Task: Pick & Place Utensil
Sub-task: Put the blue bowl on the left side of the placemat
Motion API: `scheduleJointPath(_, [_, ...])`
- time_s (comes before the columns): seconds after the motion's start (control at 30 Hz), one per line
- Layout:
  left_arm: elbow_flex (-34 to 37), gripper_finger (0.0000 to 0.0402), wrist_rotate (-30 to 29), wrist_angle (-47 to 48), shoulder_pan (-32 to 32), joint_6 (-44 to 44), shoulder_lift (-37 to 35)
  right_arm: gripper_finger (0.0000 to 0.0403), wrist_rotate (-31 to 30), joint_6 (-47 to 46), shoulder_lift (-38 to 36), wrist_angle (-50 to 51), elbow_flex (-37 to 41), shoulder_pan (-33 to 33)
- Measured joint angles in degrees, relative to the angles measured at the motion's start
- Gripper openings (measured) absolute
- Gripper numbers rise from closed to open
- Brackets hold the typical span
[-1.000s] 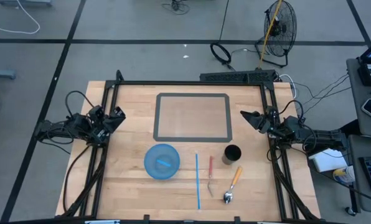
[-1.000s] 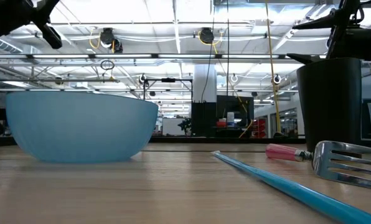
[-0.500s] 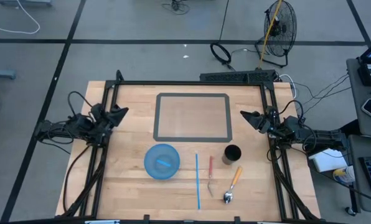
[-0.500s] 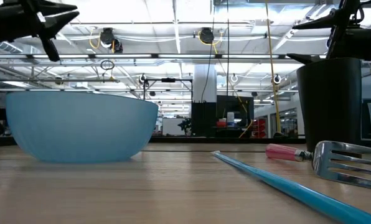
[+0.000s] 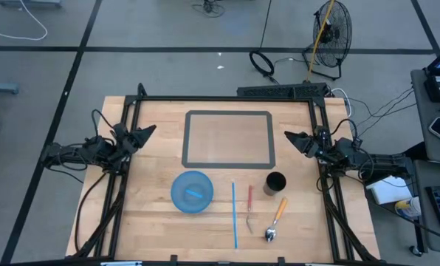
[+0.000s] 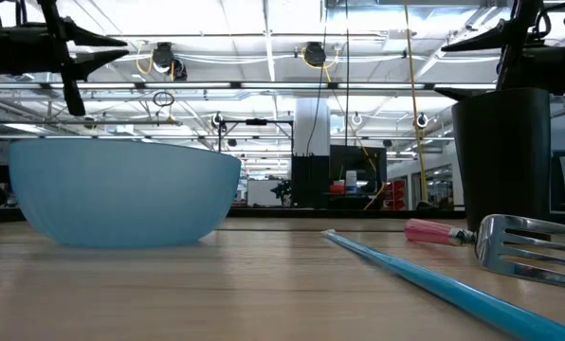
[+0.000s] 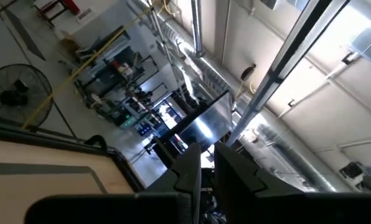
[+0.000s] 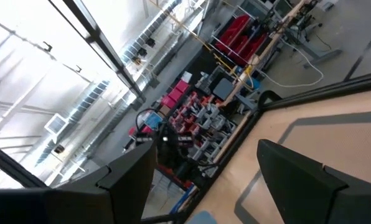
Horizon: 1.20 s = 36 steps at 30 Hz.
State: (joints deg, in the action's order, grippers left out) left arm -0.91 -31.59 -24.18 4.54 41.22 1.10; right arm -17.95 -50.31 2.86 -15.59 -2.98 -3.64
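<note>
High view looks straight down; low view sits level, close behind the blue bowl [image 5: 192, 191] both share

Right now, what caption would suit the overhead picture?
Two robot arms wait at the table's sides; blue bowl, black cup, fork, spoon and blue stick lie untouched.

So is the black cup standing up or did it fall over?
Standing up. From above, the black cup shows its round open mouth, and from table height its dark side rises straight off the wooden table.

Bright even overhead lighting, soft faint shadows, ceiling glare in wrist views, near fork [image 6: 534, 248] blurred
</note>
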Motion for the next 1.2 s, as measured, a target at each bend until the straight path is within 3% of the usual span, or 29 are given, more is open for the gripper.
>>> scheduleJointPath(0.07, [0.0,0.0049,1.5,0.1,0.0,1.1,0.0,0.0279,0.2,-1.0,0.5,-0.1,0.0,0.0])
scheduleJointPath(0.17, [0.0,0.0049,9.0,-0.3,0.0,1.4,0.0,0.0279,3.1,-2.7,1.2,-1.6,0.0,0.0])
scheduleJointPath(0.27, [0.0,0.0049,14.5,-1.7,0.0,1.5,0.0,0.0279,8.4,-1.1,2.5,-12.2,0.0,0.0])
scheduleJointPath(0.37, [0.0,0.0049,15.0,-3.5,0.0,-1.2,0.0,0.0279,10.9,3.5,4.6,-21.9,-1.6,0.0])
scheduleJointPath(0.57, [0.0,0.0049,14.5,-10.4,0.0,-8.5,0.0,0.0271,12.3,10.6,11.2,-15.3,-11.2,0.0])
scheduleJointPath(0.67, [-0.7,0.0049,16.2,-10.3,0.0,-10.7,0.0,0.0265,13.8,12.2,16.1,-10.2,-14.6,0.0])
scheduleJointPath(0.8, [-2.3,0.0049,16.6,-10.0,0.0,-13.4,1.5,0.0261,15.5,14.2,22.0,-10.7,-18.1,0.0])
scheduleJointPath(0.97, [-7.3,0.0049,18.3,-5.8,0.0,-16.2,7.9,0.0256,18.2,17.8,28.4,-10.7,-22.3,0.0])
scheduleJointPath(1.2, [-20.1,0.0049,22.7,6.8,0.0,-19.2,22.1,0.0244,21.5,23.5,34.1,-10.5,-27.3,0.0])
